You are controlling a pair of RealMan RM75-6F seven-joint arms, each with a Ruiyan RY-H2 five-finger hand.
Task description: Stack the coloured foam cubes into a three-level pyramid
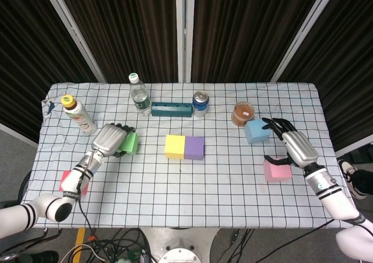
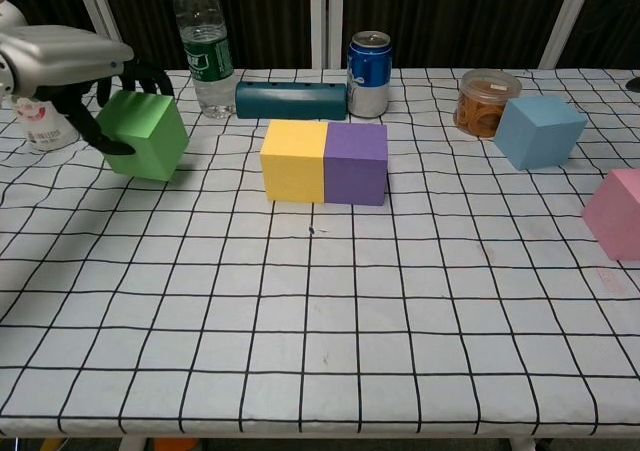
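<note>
- Left hand [image 2: 75, 66] has the green cube [image 2: 145, 134] wrapped in its fingers, tilted and apparently off the cloth, left of the yellow cube [image 2: 294, 160].
- Yellow and purple cube [image 2: 357, 163] sit touching, side by side at mid-table: a bottom row, I'd say, one cube short.
- Right hand [image 1: 294, 145] hangs with fingers spread and nothing in them, between the blue cube [image 1: 256, 131] and the pink cube [image 1: 276, 170].
- Risk: that tilted green cube could land crooked or shove the yellow one out of line if it comes in low.
- Soft foam may also twist or slip in the grip.
- Count: six cubes, one each of green, yellow, purple, blue, pink, plus a red cube [image 1: 67, 181] by the left edge; two bottles, one can, one jar.
</note>
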